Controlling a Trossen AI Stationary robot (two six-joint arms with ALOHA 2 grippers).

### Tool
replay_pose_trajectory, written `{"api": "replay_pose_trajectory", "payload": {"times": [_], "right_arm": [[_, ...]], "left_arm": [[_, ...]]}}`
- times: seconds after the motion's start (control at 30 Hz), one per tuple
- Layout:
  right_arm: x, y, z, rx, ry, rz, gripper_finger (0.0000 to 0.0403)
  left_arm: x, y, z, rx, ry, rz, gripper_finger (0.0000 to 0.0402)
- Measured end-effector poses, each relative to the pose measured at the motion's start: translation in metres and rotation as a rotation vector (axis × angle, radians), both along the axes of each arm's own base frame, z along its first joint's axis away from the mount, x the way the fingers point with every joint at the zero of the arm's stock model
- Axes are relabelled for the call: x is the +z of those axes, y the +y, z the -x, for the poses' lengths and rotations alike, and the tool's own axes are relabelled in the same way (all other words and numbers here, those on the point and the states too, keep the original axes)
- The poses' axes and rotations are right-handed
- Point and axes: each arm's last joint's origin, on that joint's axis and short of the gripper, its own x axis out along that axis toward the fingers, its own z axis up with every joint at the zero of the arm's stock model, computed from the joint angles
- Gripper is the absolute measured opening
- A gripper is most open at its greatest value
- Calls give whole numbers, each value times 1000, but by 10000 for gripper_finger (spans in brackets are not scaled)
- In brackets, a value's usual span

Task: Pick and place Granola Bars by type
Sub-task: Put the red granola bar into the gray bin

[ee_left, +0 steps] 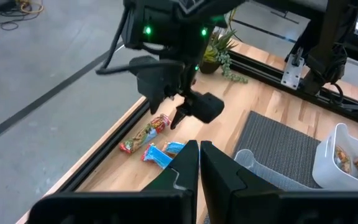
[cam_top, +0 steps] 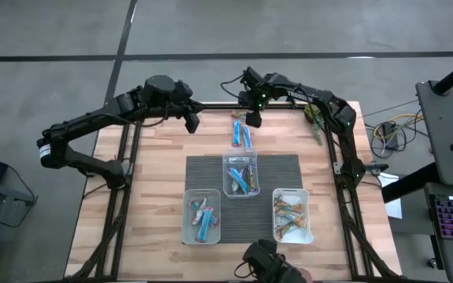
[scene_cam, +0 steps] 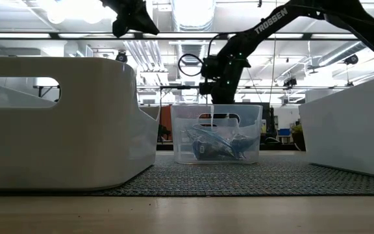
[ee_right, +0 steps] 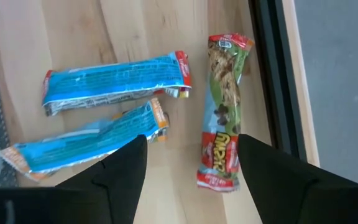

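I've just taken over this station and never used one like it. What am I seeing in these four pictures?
Two dark robot arms work at a wooden table. One picture looks straight down, one sits at tabletop level, and one rides on each wrist. Three tubs on a grey mat hold sorted bars. Three loose bars remain by the table's far edge: two blue bars and one green-and-red bar. The right claw is open, above them, holding nothing. The left claw is shut and empty, waiting nearby.

Overhead looks straight down; low, level across table; wrists close.
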Motion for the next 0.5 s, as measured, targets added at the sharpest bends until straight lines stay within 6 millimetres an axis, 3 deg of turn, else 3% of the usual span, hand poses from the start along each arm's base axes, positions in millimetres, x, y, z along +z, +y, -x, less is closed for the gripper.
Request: {"api": "replay_pose_trajectory", "payload": {"times": [0.5], "right_arm": [[-28,-5,3,-34,28,0,237]], "left_arm": [[0,0,0,2,-7,3,0]]}}
